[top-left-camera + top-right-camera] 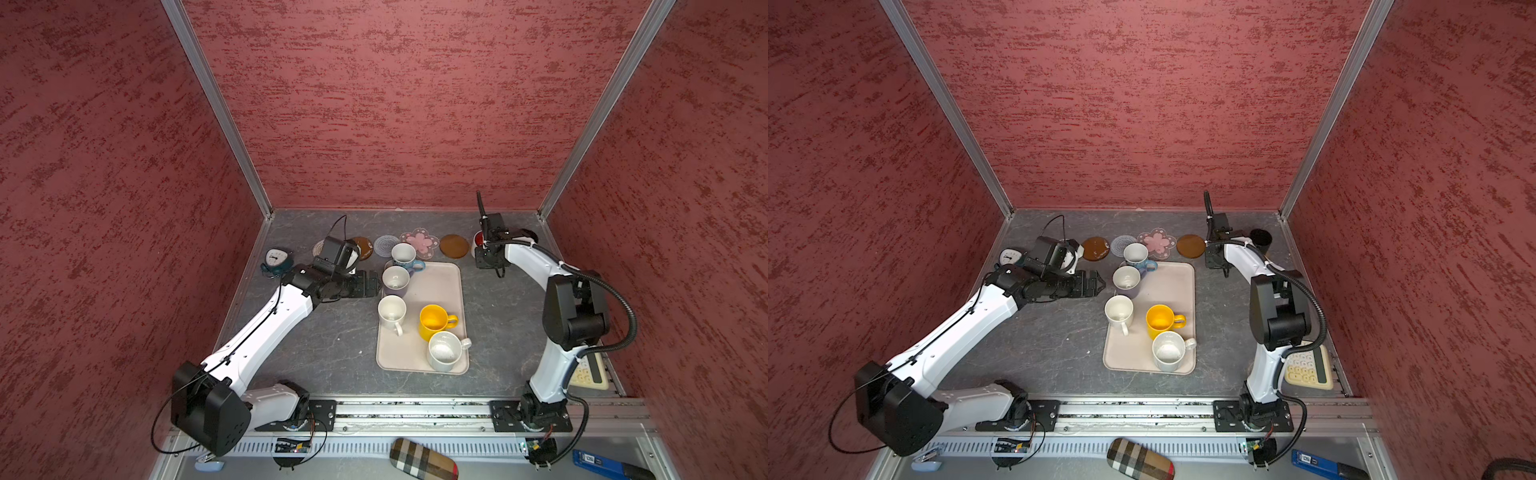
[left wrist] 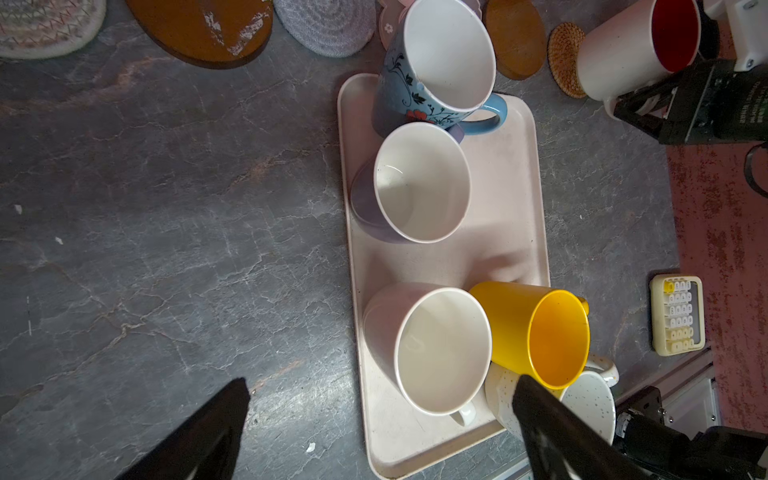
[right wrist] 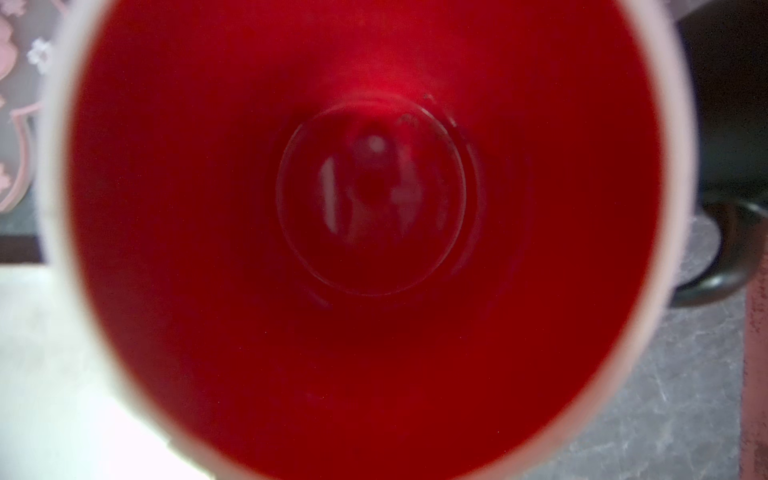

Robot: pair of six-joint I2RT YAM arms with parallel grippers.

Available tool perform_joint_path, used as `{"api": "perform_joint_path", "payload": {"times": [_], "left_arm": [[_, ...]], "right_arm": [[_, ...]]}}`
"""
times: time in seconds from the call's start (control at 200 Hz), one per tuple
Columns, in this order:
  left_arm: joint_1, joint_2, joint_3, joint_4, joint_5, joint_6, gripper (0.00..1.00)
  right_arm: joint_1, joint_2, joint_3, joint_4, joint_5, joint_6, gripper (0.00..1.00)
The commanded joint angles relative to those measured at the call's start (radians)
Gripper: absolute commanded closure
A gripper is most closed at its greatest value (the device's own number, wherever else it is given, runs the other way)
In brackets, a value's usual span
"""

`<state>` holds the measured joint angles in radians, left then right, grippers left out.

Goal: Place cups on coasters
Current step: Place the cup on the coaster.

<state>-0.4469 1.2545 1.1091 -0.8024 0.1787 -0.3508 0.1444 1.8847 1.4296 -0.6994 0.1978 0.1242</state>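
Tray [image 1: 446, 286] serves as dial centre, with 12 o'clock toward the back wall. Five cups stand upright on it:
- blue-based mug [image 1: 404, 254] at the 12 o'clock edge
- lavender mug [image 1: 395, 277] just beside it at 11 o'clock
- plain white mug [image 1: 392, 311] at 9 o'clock
- yellow mug [image 1: 434, 321] toward 5 o'clock
- speckled white mug [image 1: 444, 351] at 5 o'clock, just beside the yellow one

Coasters lie in a row past 12 o'clock: woven pale disc [image 2: 45, 25], brown disc [image 1: 1095, 248], grey spiral disc [image 1: 385, 245], pink flower mat [image 1: 420, 241], second brown disc [image 1: 454, 246] and wicker disc [image 2: 565, 58].

Left gripper [image 1: 372, 284] hovers at 10 o'clock, near the lavender mug, with its fingers spread wide and nothing between them.

Right gripper [image 2: 627, 106] sits at 1 o'clock, its fingers pinching the handle of the red-lined white mug [image 1: 478, 240], just beside the wicker disc. Whether this mug rests on a surface cannot be told. Black mug [image 1: 1261, 240] stands beyond it, near the back right corner.
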Motion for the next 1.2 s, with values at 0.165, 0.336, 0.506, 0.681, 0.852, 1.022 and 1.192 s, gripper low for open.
{"api": "perform_joint_path", "payload": {"times": [0.165, 0.336, 0.506, 0.681, 0.852, 1.022, 1.192], "left_arm": [[0.008, 0.033, 0.037, 0.02, 0.005, 0.036, 0.0], [0.014, 0.046, 0.043, 0.024, 0.01, 0.042, 0.0], [0.021, 0.06, 0.037, 0.031, 0.02, 0.042, 0.0], [0.025, 0.062, 0.032, 0.035, 0.024, 0.042, 0.0], [0.027, 0.061, 0.031, 0.035, 0.027, 0.042, 0.0], [0.027, 0.058, 0.03, 0.035, 0.027, 0.041, 0.0], [0.027, 0.057, 0.028, 0.034, 0.026, 0.041, 0.0]], "right_arm": [[-0.044, 0.062, 0.106, 0.072, 0.0, 0.021, 1.0], [-0.064, 0.09, 0.142, 0.077, -0.016, 0.02, 1.0], [-0.077, 0.119, 0.168, 0.071, -0.048, 0.02, 1.0], [-0.079, 0.138, 0.171, 0.072, -0.054, 0.02, 1.0], [-0.087, 0.157, 0.169, 0.072, -0.055, 0.023, 1.0], [-0.091, 0.157, 0.151, 0.082, -0.056, 0.026, 1.0], [-0.095, 0.163, 0.145, 0.09, -0.061, 0.028, 1.0]]}}
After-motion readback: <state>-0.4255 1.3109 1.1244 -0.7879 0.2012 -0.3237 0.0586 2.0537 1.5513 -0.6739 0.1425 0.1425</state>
